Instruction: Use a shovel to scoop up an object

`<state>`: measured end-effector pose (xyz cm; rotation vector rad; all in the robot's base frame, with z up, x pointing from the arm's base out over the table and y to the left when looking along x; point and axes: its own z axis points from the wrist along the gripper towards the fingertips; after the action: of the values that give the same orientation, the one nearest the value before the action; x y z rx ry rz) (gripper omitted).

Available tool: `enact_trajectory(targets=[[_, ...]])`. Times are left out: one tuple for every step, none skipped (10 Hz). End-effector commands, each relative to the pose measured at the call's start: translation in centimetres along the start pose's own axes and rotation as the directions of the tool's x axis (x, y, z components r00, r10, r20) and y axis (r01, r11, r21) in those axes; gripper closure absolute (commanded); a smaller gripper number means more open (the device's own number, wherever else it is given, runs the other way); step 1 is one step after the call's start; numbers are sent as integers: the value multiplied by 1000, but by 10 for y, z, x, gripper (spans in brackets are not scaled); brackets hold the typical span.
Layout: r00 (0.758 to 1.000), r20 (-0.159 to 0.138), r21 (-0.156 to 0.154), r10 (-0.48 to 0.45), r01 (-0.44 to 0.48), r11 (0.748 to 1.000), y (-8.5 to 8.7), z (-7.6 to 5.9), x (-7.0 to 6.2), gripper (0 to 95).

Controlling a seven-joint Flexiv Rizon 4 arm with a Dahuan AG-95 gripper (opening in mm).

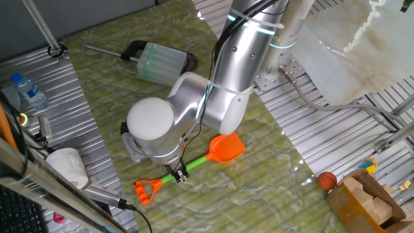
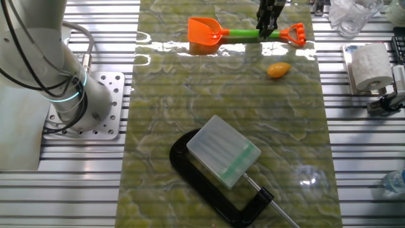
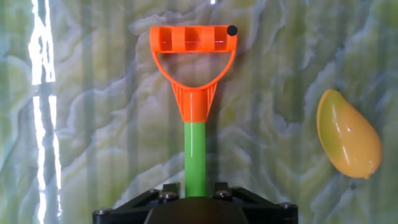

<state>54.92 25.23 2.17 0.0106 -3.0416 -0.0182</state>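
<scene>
The shovel (image 1: 197, 162) lies on the green marbled mat, with its orange blade (image 2: 204, 35) at one end and its orange D-shaped end (image 3: 194, 50) at the other. My gripper (image 2: 266, 37) stands over the green shaft (image 3: 194, 146) close to the D-shaped end, with one finger on each side, and is not shut on it. It also shows in both fixed views (image 1: 180, 175) and the hand view (image 3: 195, 186). The yellow-orange oval object (image 2: 278, 69) lies on the mat beside the shovel's handle end, apart from it, and shows at the right of the hand view (image 3: 347, 134). My arm hides it in one fixed view.
A black C-clamp holding a translucent box (image 2: 221, 152) lies on the mat away from the shovel. A small orange-brown ball (image 1: 327, 179) and cardboard blocks (image 1: 362, 200) sit off the mat. A paper roll (image 2: 370, 63) and a water bottle (image 1: 29, 90) stand on the ribbed table.
</scene>
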Motion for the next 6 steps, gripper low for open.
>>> enact_trajectory(targets=[[1000,1,0,3,-3,1000,0,0,1,760],[1000,2,0,2,-2,1000,-1,0,1,760],[1000,2,0,-4,4,1000,-1,0,1,760],[1000,2,0,-6,6,1000,-1,0,2,760],[1000,2,-1,-6,6,1000,-1,0,2,760],[1000,4,-2,-1,1,1000,-1,0,2,760]])
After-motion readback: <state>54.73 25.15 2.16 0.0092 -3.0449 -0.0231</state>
